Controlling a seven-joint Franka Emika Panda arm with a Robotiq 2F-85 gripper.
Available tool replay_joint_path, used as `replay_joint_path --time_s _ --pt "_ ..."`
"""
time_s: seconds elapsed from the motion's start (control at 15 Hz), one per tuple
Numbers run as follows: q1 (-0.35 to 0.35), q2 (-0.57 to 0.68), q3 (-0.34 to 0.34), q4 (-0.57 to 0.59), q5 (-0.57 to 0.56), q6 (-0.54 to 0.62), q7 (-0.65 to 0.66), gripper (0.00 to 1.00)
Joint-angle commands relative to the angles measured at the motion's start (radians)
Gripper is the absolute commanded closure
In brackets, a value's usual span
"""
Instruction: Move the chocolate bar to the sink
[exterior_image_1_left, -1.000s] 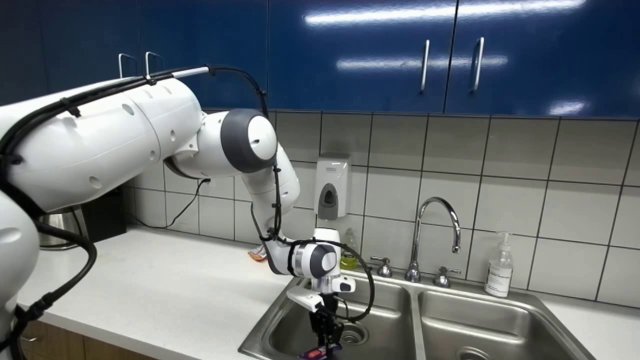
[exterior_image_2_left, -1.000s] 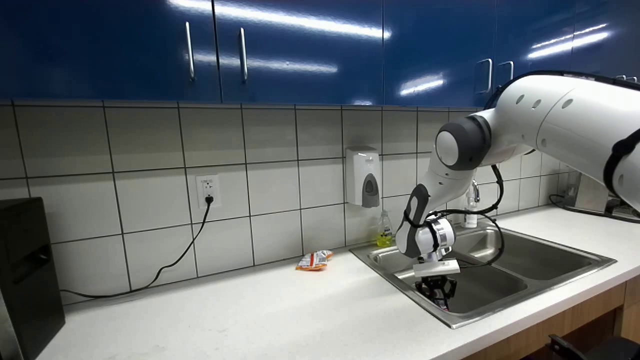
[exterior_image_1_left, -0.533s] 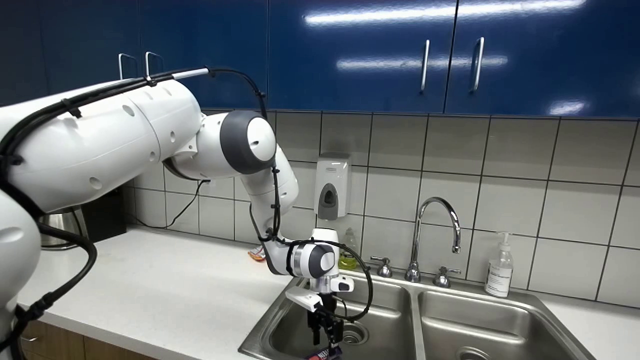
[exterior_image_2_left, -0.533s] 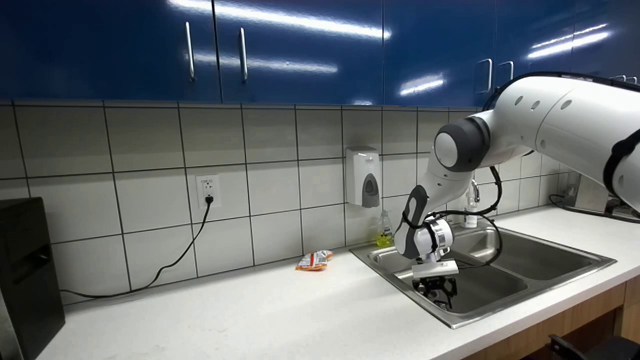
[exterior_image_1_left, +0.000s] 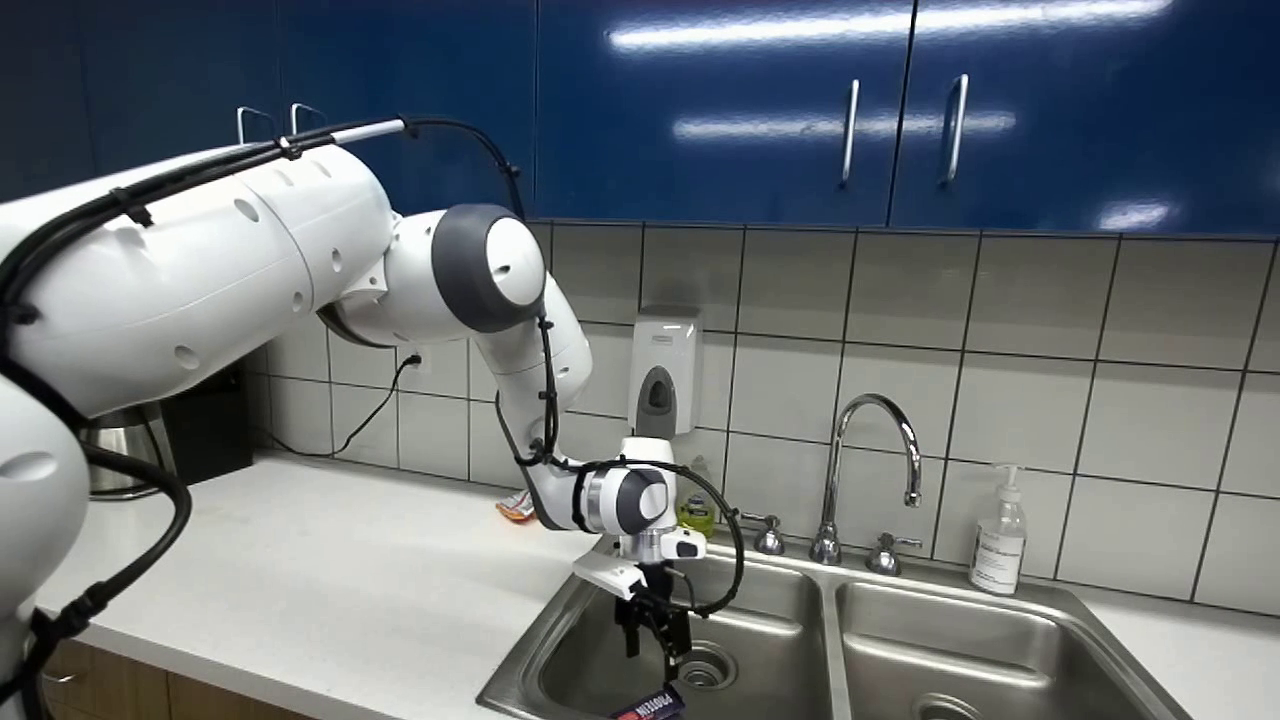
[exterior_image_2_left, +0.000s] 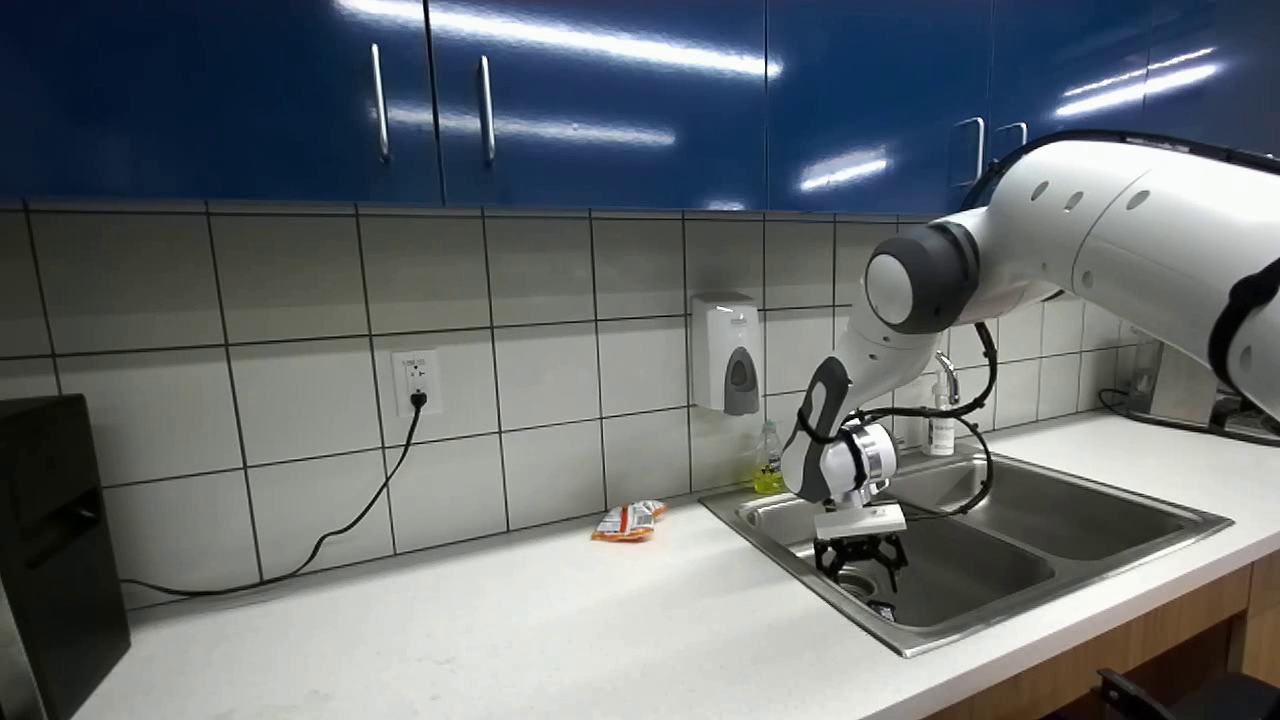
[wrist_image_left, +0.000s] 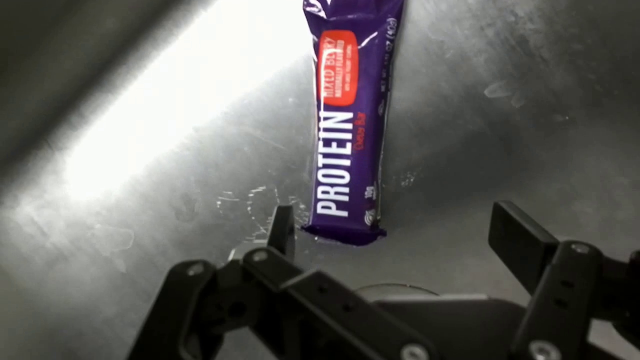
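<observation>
Inside sink (exterior_image_1_left: 836, 650) — protein bar (wrist_image_left: 350, 150) freed, jaws wider, higher

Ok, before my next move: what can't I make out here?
Wrist view: bar, one end cut off by the top edge.
An exterior view: bar and one drain, both cut by the bottom edge.
An exterior view: part of the bar, behind the rim of the sink.
An exterior view: packet, partly behind the arm.
An exterior view: fine print on the pump bottle, too small.
</observation>
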Motion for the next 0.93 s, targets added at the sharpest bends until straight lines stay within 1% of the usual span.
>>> replay_joint_path --time_s 0.0,0.4,0.87 --pt "0.019 -0.072 -0.018 -0.069 -0.006 0.012 0.011 0.00" --pt "0.031 -0.168 -0.029 -0.160 -0.011 0.022 0.011 0.00" --pt "0.082 -0.356 -0.061 -0.364 -0.033 0.069 0.026 0.00"
